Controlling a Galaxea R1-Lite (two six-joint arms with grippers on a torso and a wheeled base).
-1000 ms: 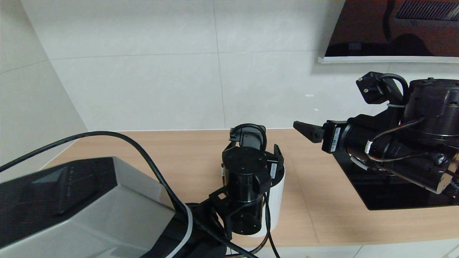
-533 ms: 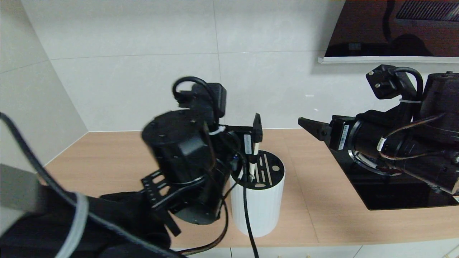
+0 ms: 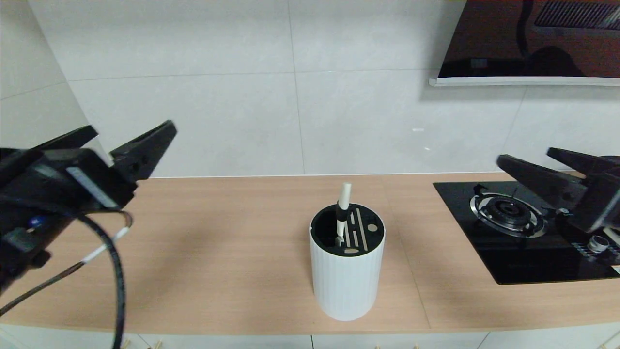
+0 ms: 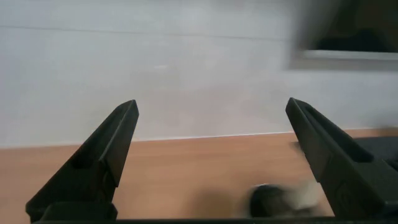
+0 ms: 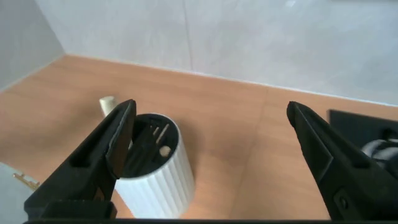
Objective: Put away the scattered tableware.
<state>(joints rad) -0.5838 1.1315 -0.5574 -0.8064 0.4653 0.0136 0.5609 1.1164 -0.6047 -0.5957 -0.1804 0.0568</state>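
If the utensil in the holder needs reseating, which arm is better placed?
Probably right: the right gripper, open, points toward the white holder and utensil; the left gripper, also open, aims at the wall.

White ribbed cylindrical holder point(image 3: 347, 276) stood upright on the wood counter point(image 3: 218, 252), near its front edge. Its top was black and slotted. One utensil point(image 3: 343, 208) sat in a slot just left of centre, white handle up, black band mid-shaft, leaning slightly.
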